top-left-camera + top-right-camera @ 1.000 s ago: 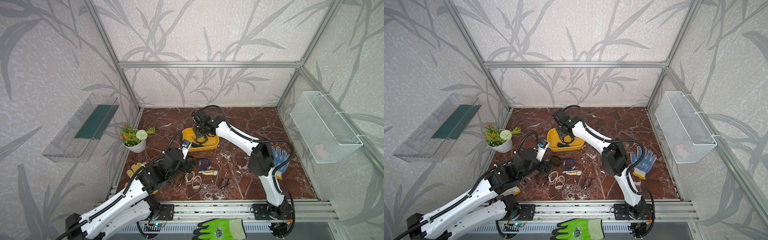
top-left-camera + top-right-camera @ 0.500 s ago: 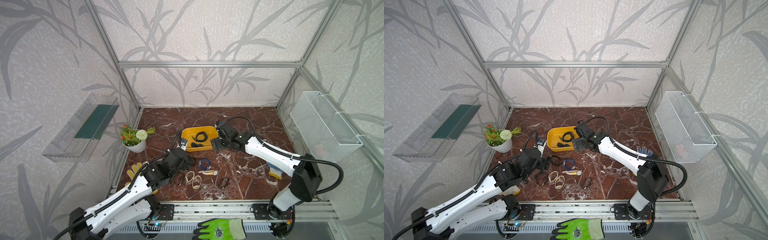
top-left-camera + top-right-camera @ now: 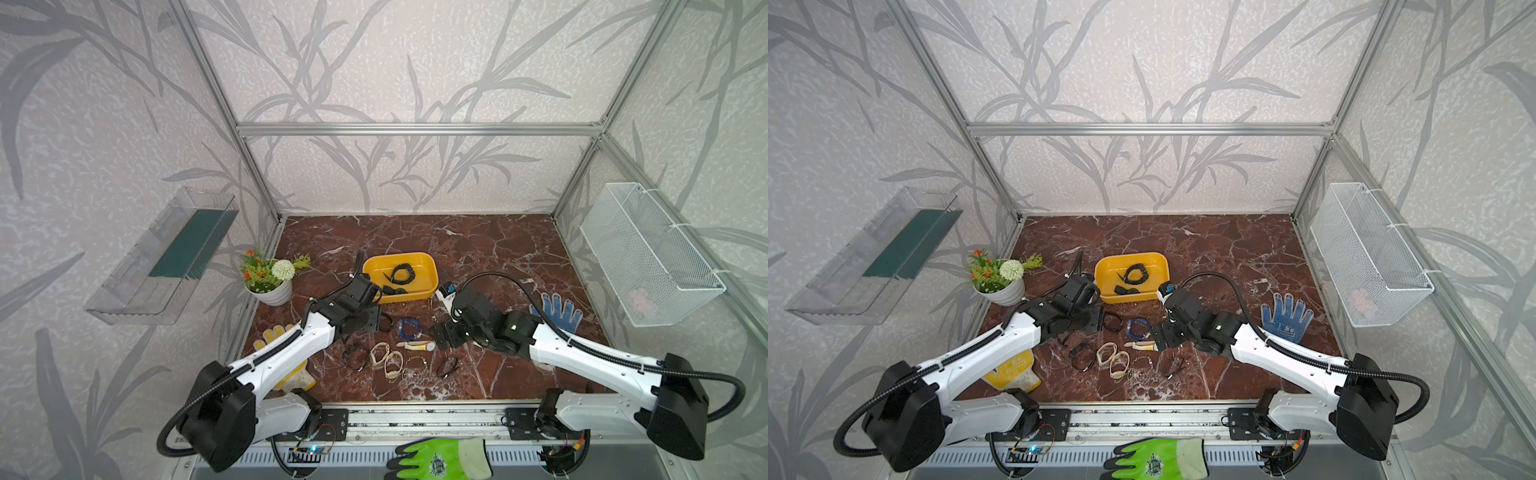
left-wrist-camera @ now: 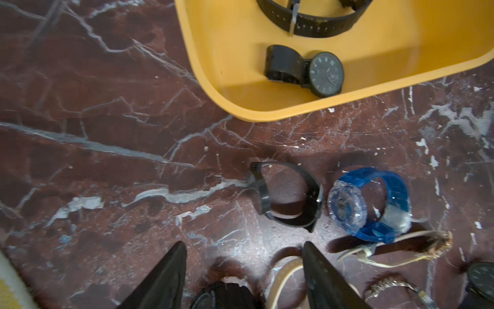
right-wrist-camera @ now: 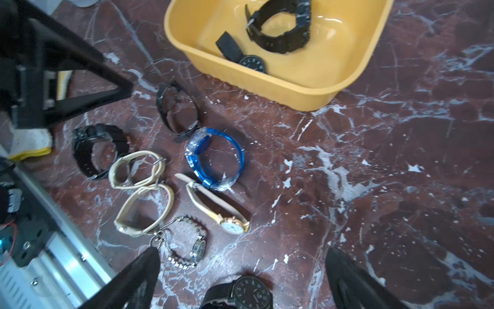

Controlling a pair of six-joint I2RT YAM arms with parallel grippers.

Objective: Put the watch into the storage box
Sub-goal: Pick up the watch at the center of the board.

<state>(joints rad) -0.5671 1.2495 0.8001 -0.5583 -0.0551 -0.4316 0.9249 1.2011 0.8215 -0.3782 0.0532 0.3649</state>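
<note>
Okay, storage box (image 3: 415,294) sits upright mid-floor on the marble floor (image 3: 478,249), yellow, with 2 black watches inside. The strap watch (image 3: 401,271) is looped toward the box's 12 o'clock side. The dial watch (image 3: 395,289) lies against its 6 o'clock wall (face readable in the left wrist view (image 4: 324,73)).

Other watches lie loose on the floor at 6 o'clock of the box:
- thin black watch (image 4: 288,198), touching the blue watch (image 4: 369,203)
- gold watch (image 5: 232,224) on a cream strap, just 6 o'clock of the blue one
- 2 cream bands (image 3: 380,353)
- silver bracelet watch (image 5: 187,246)
- chunky black watch (image 5: 99,149), at the 9 o'clock end
- 1 black-dial watch (image 5: 251,293), at the 5 o'clock end

Left gripper (image 4: 244,244) is low at 9 o'clock of the blue watch, jaws apart, nothing clamped. A dark watch shows below the gap. Right gripper (image 5: 242,251) is at 3 o'clock of the gold watch, jaws spread wide and empty, black-dial watch below the gap.

Flower pot (image 3: 270,286) stands at 9 o'clock of the box and the blue glove (image 3: 557,311) lies at 3 to 4 o'clock. Yellow glove (image 3: 272,336) is under the left arm at 7 o'clock, green glove (image 3: 440,459) on the front rail at 6 o'clock. Wire basket (image 3: 648,257) hangs on the 3 o'clock wall, clear shelf (image 3: 158,257) on the 9 o'clock wall.
</note>
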